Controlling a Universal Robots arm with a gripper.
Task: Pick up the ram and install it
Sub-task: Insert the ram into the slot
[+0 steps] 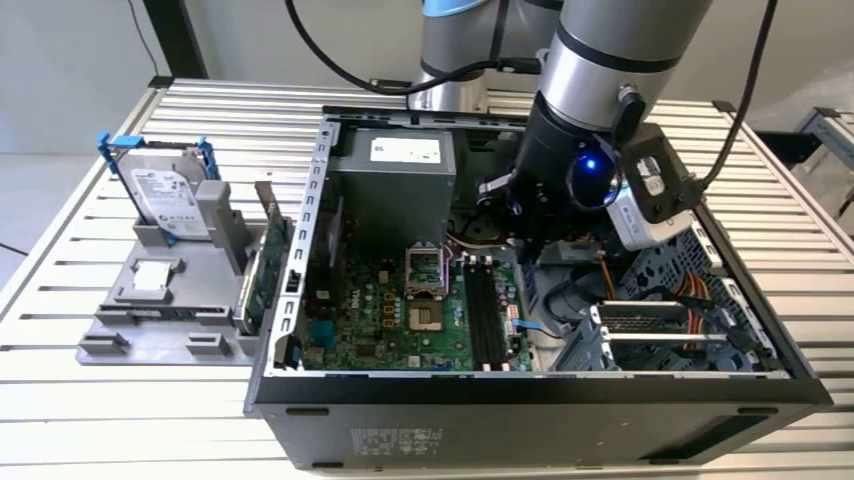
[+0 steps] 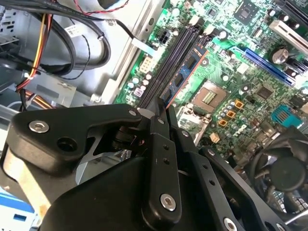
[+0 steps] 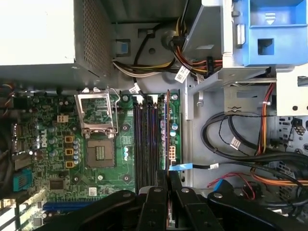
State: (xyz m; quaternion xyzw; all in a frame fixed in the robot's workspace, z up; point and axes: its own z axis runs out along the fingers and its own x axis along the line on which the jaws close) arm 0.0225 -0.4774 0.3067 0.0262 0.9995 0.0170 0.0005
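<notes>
The ram (image 2: 188,67) is a thin blue stick with dark chips. It stands on edge over the motherboard near its black memory slots (image 2: 171,55). In the first wrist view the ram (image 3: 167,130) shows edge-on as a thin line to the right of all the slots, with a strip of green board between. My gripper (image 2: 161,108) is shut on the stick around its middle, its black fingers (image 3: 155,202) pinching it from both sides. The stick is not in a slot but hangs above the board. In the exterior view my gripper (image 1: 523,240) reaches down into the open computer case (image 1: 534,395).
The CPU socket (image 3: 98,149) lies beside the slots, with the silver power supply (image 1: 394,180) behind it. Bundled cables (image 3: 240,139) and a blue drive cage (image 3: 269,29) crowd the other side. Outside the case, a hard drive (image 1: 167,195) and a green card (image 1: 274,255) stand on a grey holder.
</notes>
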